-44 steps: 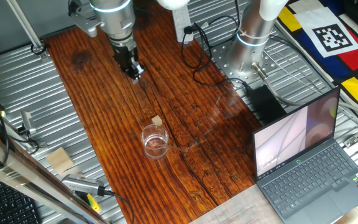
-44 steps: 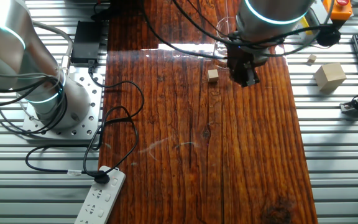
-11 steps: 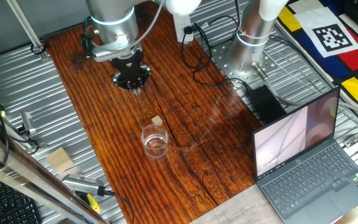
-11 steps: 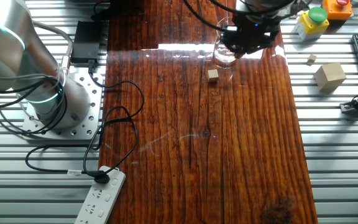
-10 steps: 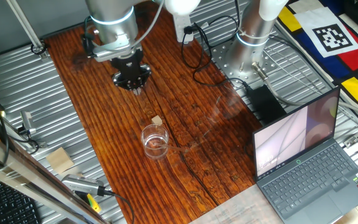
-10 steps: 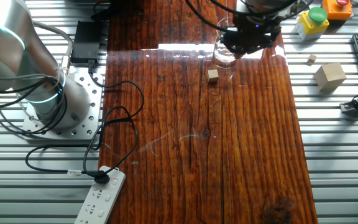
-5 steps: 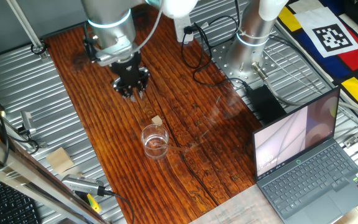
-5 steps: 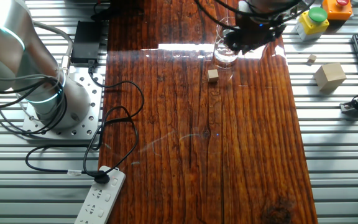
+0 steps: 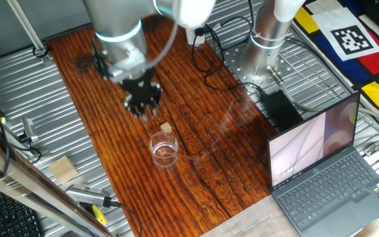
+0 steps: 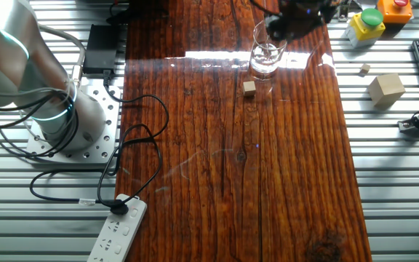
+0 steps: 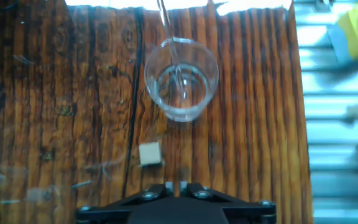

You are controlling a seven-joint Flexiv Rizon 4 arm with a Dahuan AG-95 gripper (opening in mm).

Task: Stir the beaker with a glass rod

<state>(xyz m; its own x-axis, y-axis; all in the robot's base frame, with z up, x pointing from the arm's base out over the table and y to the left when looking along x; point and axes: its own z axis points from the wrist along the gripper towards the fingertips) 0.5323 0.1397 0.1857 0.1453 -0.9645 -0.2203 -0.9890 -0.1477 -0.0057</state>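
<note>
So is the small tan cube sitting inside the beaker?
No, in the hand view the small tan cube lies on the table outside the beaker.

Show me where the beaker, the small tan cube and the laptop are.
beaker [image 11: 181, 79], hand view, on its clear bottom.
small tan cube [image 11: 149, 154], hand view, on its top face.
laptop [image 9: 332, 184], one fixed view, on its keyboard.

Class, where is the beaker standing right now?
In the hand view the beaker stands upright on the wooden table, ahead of the gripper, beyond the small tan cube.
</note>
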